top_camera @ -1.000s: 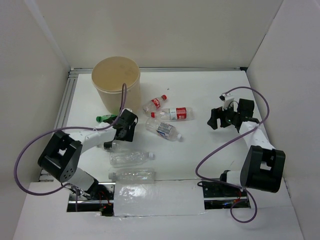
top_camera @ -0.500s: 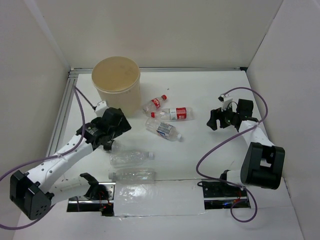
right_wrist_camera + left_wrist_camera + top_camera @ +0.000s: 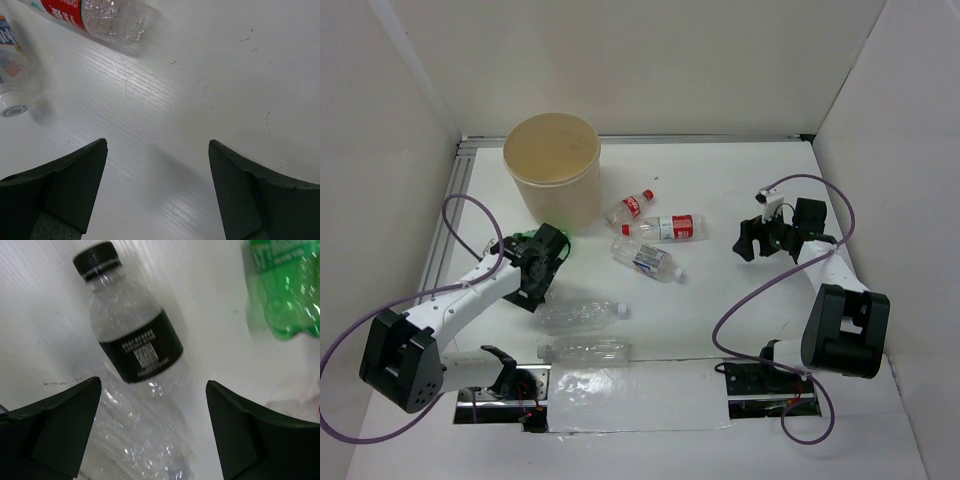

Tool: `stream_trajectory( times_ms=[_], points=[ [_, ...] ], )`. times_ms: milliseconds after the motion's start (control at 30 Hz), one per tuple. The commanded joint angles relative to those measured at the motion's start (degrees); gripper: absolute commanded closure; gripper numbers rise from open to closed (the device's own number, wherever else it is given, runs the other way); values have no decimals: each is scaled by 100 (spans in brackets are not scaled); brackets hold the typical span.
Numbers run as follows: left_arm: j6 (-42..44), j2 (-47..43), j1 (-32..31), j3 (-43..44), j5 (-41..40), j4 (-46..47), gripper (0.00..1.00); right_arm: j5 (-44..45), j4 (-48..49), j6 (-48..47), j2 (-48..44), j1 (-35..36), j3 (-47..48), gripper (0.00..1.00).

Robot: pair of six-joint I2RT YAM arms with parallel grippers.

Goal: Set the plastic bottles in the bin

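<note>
Far left: left gripper (image 3: 152,390), moved in the last second a little up and across, still near the tub and over the white table (image 3: 720,180), fingers spreading wider on the way. Now released, gripping nothing, jaws open above a clear crumpled plastic bottle with black cap and black label (image 3: 137,347), which lies flat below them. Just beside it, a green plastic bottle (image 3: 285,285), also lying flat and untouched.

Behind these, the large round beige-tan bin (image 3: 545,200), upright, no bottle visible inside from above.

Further right, on the table and well apart from both grippers: two plain clear bottles (image 3: 582,313) (image 3: 585,350) near the front edge, two red-capped, red-labelled bottles (image 3: 630,207) (image 3: 665,228), and a bottle with a blue-white label (image 3: 645,258).

Far right: right gripper (image 3: 157,150), spread open over bare table, holding nothing, hardly shifted in that second.

Judging by this: a pick being lined up on the black-labelled bottle, closing and lifting not yet done, every visible bottle left to bin.
</note>
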Motion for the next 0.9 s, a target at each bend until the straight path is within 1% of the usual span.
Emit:
stream_trajectory(
  times_ms=[0,100,267,333,367,400,467,500,567,600,633,667,700,733,767,800,833,867],
  points=[
    [-330,71,458,-360,-240,315,1,-133,53,-121,18,-35,31,12],
    [-120,141,792,-659,-47,676,1,-133,-9,-174,18,-35,83,12],
    [170,290,1092,-976,156,1212,1,-133,-61,-226,18,-35,83,12],
    [249,422,1163,-976,217,1405,6,-133,-62,-226,71,-35,135,12],
    [346,423,1163,-976,217,1459,18,-133,-62,-226,71,-35,136,12],
    [408,484,1215,-976,217,1520,28,-133,-62,-226,71,-35,136,12],
    [601,484,1216,-907,270,1582,42,-202,-167,-306,71,-35,189,13],
    [680,484,1216,-906,270,1582,58,-264,-167,-401,71,-35,189,13],
    [942,231,1216,-661,270,1434,73,-396,-430,-691,123,-35,258,15],
    [1040,90,1129,-555,270,1337,83,-649,-561,-858,123,-35,337,19],
    [1128,-59,945,-441,192,1223,86,-773,-824,-1016,123,-35,390,22],
    [1346,-408,822,-318,78,1126,88,-896,-940,-1287,123,-35,469,25],
    [1470,-586,673,-56,16,1056,88,-1010,-1028,-1412,123,-35,470,28],
    [1654,-753,427,77,15,1003,94,-1203,-1089,-1509,123,-35,557,31],
    [1848,-911,321,200,15,1002,94,-1205,-1090,-1579,184,-35,636,31],
    [2215,-1174,224,471,85,1002,98,-1266,-1090,-1580,185,52,689,31],
    [2384,-1281,23,596,85,1072,99,-1319,-1090,-1632,237,140,690,31],
    [2742,-1439,-58,832,85,1142,100,-1319,-1020,-1633,325,202,777,31]
  ],
)
